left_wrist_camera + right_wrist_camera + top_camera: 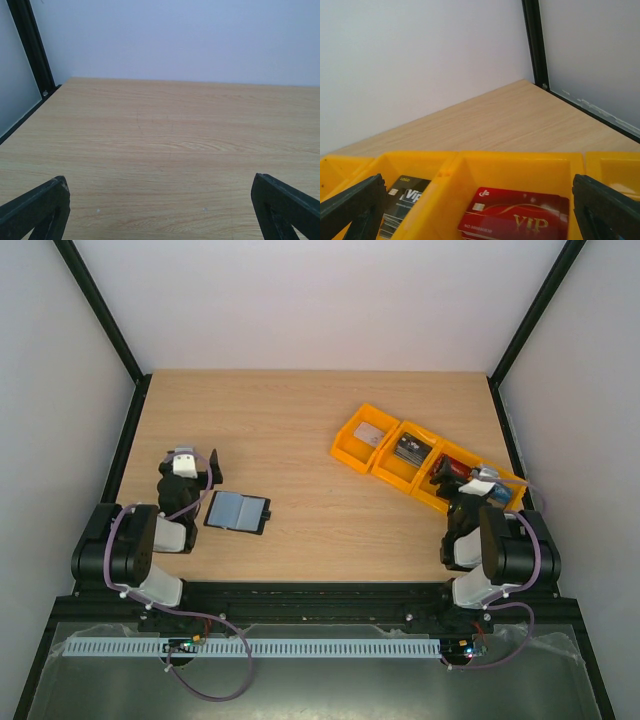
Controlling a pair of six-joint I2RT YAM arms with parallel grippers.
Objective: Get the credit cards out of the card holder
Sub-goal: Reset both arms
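The card holder (237, 511) lies open on the table, black with pale blue-grey pockets and a small tab on its right. My left gripper (182, 454) is open and empty just left of and beyond it; its wrist view (160, 220) shows only bare wood. My right gripper (468, 480) is open and empty (480, 220) above an orange tray (515, 165) that holds a stack of red credit cards (520, 220) marked VIP. Black cards (402, 200) lie in the tray to the left. I cannot tell whether the holder's pockets contain cards.
The orange trays (352, 452) stand in a diagonal row at the right; the farthest holds a grey card (370, 435), the middle one black cards (408, 450). Black frame posts (100, 310) and white walls enclose the table.
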